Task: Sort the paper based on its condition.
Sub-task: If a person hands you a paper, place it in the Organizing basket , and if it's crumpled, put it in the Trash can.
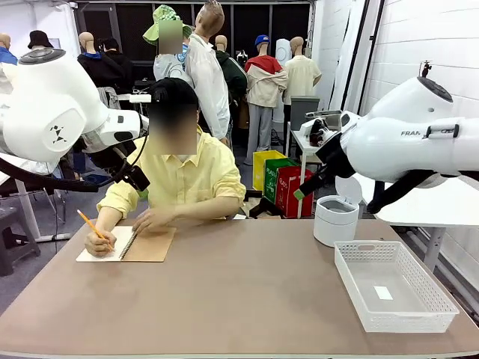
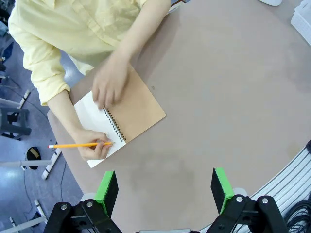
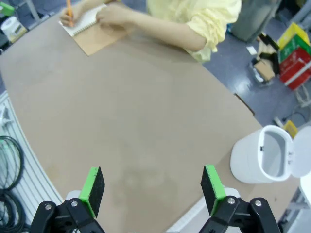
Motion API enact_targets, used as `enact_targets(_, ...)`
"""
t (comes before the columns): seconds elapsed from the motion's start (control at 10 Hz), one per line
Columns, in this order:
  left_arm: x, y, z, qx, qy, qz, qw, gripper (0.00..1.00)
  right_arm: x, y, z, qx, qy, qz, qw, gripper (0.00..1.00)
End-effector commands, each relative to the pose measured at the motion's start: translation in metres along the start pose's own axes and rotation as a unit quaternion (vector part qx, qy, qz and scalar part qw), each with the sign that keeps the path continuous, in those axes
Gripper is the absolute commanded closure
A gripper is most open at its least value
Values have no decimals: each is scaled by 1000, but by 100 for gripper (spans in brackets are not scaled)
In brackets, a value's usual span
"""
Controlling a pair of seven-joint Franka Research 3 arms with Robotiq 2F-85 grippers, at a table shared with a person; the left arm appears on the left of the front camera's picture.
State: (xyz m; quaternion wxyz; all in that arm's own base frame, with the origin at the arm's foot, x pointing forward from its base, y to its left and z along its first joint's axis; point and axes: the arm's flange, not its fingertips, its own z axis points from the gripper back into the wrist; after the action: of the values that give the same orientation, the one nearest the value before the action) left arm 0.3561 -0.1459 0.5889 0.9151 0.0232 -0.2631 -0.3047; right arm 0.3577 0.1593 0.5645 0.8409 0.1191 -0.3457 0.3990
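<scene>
Paper lying in notebook at table edge under pencil-pinching hand; left gripper, right gripper hanging spread over its bare middle.

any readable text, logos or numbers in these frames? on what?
"FRAN": on the right arm, on its white shell; the rest of the word is hidden.
Black emblem, no letters: on the left arm.
Print on the red crate and green crate behind the table: "GLASS" on the red; on the green, too small to read.
Page of the notebook: no writing legible.
</scene>
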Motion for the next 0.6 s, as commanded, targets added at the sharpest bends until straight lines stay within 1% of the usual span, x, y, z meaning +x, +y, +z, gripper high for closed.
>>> enact_targets(0.0,-1,3,1,-4,9,2,1000,0,-6,-8,-1,50,-54,24,997,0)
enact_targets(0.2,-1,3,0,-1,15,0,1000,0,-8,-10,-5,76,-79,29,994,0)
enact_targets(0.5,2,3,-3,3,27,-6,1000,0,-5,-9,-9,81,-98,38,991,0)
